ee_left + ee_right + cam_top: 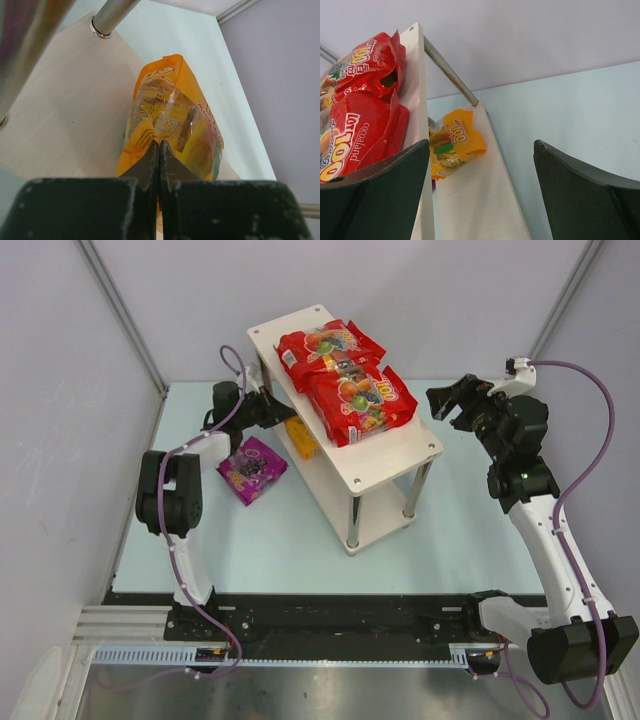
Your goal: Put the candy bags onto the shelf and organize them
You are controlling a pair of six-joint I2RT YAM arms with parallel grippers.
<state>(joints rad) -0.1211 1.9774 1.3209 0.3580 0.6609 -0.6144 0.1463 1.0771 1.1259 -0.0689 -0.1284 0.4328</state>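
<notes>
Three bags shelved, one to go.
Two red bags point(345, 375) lie on the shelf point(400, 455) top board; the left gripper point(159, 150), jaws shut, pinches the orange bag point(172, 120) on the lower board; the purple bag point(252, 469) lies on the table point(300, 540), left; the right gripper point(481, 150) gapes empty.

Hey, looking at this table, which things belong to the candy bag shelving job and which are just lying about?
Job:
- shelf
- far red bag and near red bag, on its top board
- orange-yellow bag, on its lower board
- purple bag, on the table

Not the job, just rig:
- purple cable
- black rail by the arm bases
</notes>
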